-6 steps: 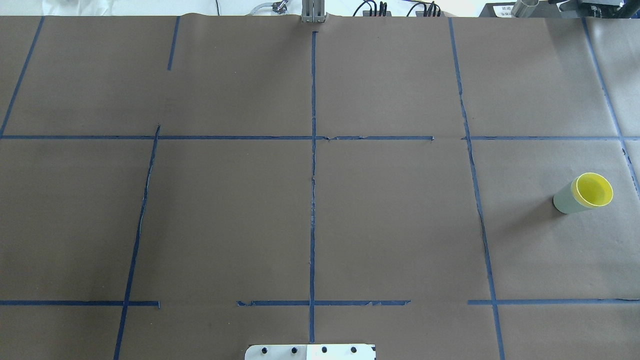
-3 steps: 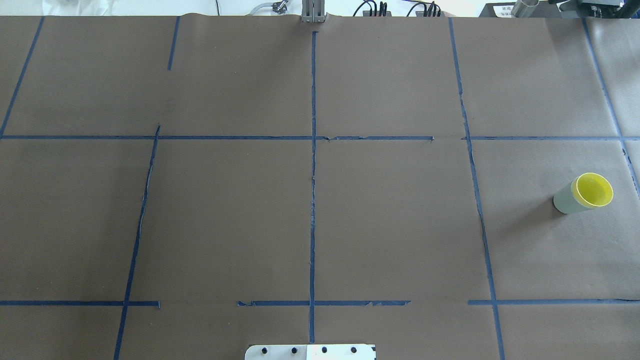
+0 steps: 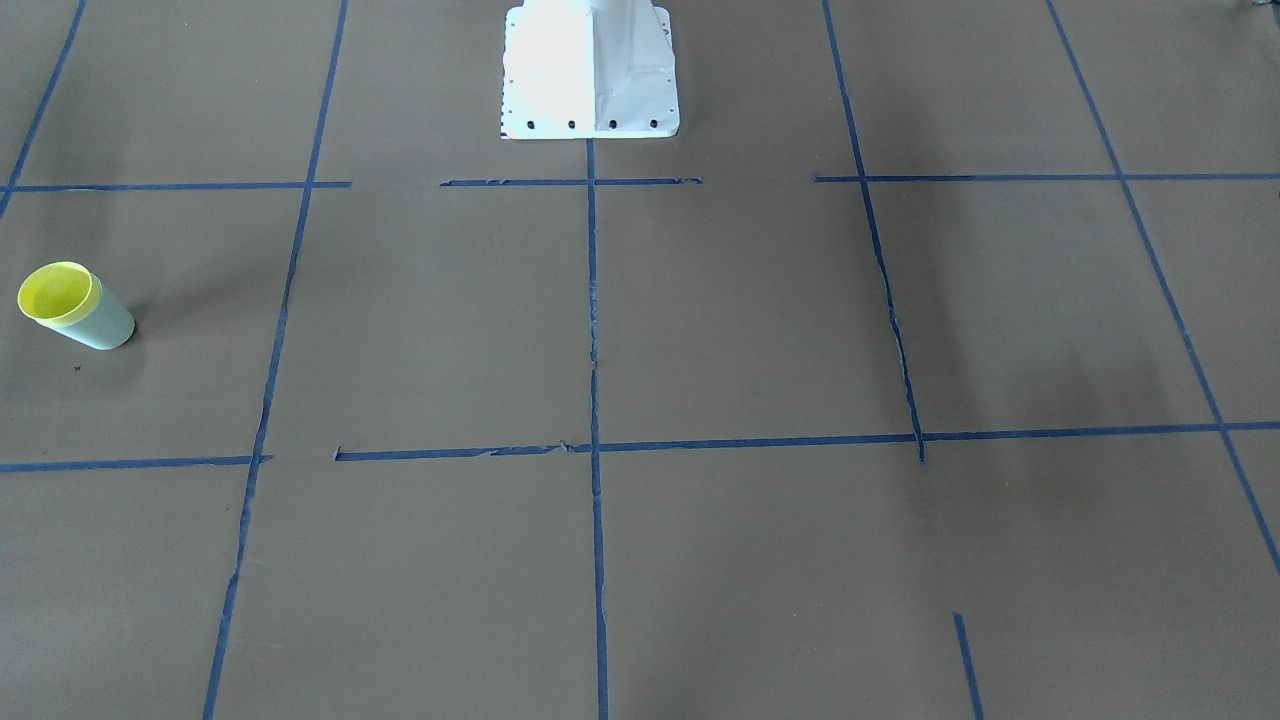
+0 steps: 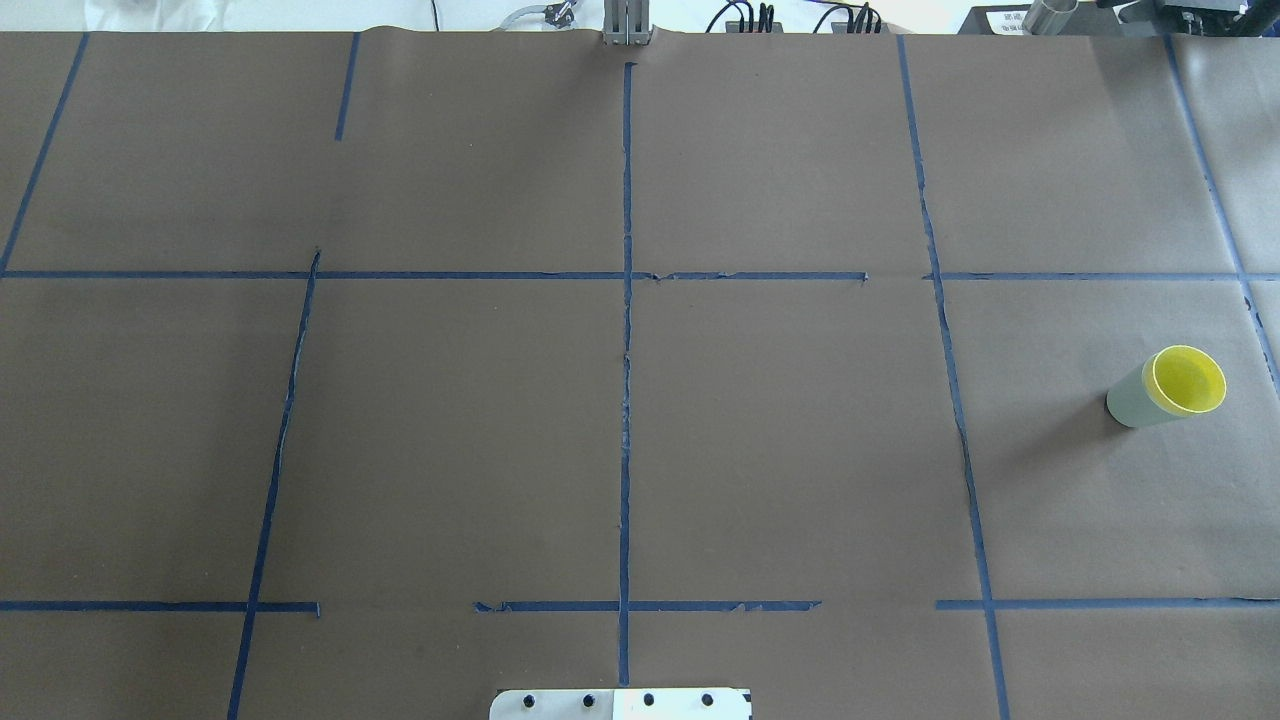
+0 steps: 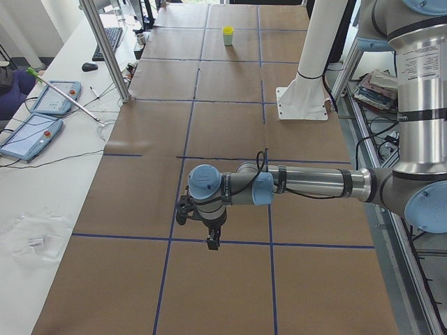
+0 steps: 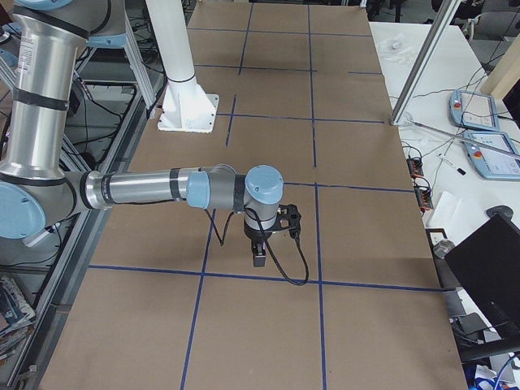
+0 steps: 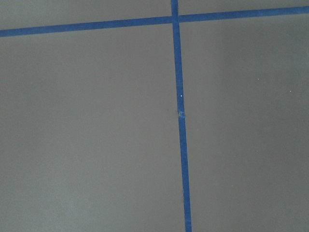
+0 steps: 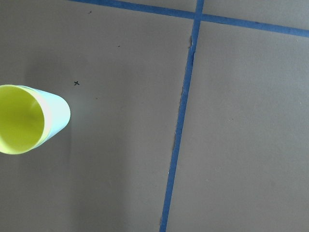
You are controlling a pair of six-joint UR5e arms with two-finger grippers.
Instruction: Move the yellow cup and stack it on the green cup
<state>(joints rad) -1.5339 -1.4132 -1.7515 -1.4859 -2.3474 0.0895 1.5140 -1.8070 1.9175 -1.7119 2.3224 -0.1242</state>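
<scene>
The yellow cup point(image 4: 1188, 382) sits nested inside the green cup point(image 4: 1128, 402), upright on the brown table at the far right of the overhead view. The pair also shows in the front view, yellow cup point(image 3: 55, 292) in green cup point(image 3: 100, 325), and at the left edge of the right wrist view point(image 8: 17, 125). My left gripper point(image 5: 211, 241) hangs over the table's left end, far from the cups. My right gripper point(image 6: 258, 258) hangs above the table near the cups. Both show only in side views, so I cannot tell if they are open or shut.
Blue tape lines point(image 4: 626, 300) divide the brown paper table cover. The white robot base plate point(image 3: 590, 70) stands at the table's near middle edge. A metal post point(image 5: 105, 49) and a side desk with tablets point(image 5: 28, 132) stand beyond the far edge.
</scene>
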